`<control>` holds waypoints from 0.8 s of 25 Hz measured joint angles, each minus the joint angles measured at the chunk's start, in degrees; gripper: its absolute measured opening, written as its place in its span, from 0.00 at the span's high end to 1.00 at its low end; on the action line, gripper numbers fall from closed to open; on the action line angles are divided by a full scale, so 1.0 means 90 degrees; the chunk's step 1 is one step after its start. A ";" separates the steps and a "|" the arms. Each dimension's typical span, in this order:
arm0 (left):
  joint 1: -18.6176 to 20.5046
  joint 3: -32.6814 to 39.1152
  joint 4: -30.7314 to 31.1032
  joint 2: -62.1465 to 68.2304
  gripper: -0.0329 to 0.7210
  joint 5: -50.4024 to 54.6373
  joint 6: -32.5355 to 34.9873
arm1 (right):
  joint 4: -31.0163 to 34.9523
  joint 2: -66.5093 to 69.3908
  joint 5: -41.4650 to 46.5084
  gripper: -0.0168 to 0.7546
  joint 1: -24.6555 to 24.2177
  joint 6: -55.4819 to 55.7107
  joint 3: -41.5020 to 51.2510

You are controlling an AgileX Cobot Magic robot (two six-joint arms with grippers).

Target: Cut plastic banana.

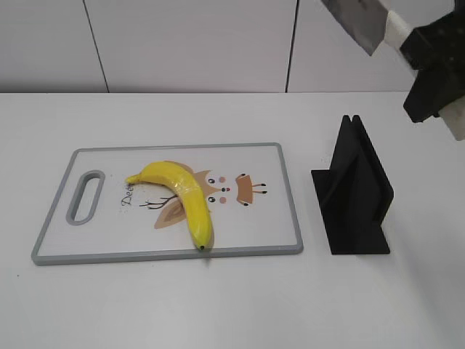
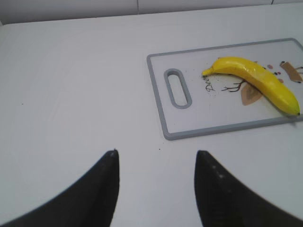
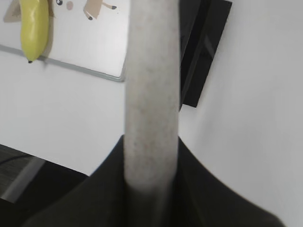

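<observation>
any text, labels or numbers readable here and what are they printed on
"Dee...": dark script on the cutting board, beside the handle slot and under the plastic banana's stem; only the first letters show, the rest is hidden or too blurred to read.
Knife held by the right gripper: no readable marking.
Black knife stand: no text visible.

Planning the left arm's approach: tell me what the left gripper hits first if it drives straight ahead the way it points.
Probably bare table. The left gripper is open and aimed left of the cutting board, whose near corner sits close to that line; depth is unclear.
</observation>
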 joint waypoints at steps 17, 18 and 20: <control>0.0000 -0.2663 -0.0940 0.4932 0.20 -0.0933 0.2707 | -0.0055 0.1685 0.0029 0.76 0.0008 -0.3148 -0.1300; 0.0000 -0.3023 -0.0996 0.5258 0.20 -0.0857 0.2920 | -0.0055 0.1785 0.0029 0.76 0.0008 -0.3317 -0.1426; -0.0014 -0.3615 -0.1083 0.5905 0.20 -0.0665 0.3282 | -0.0010 0.1979 0.0029 0.76 0.0008 -0.3626 -0.1647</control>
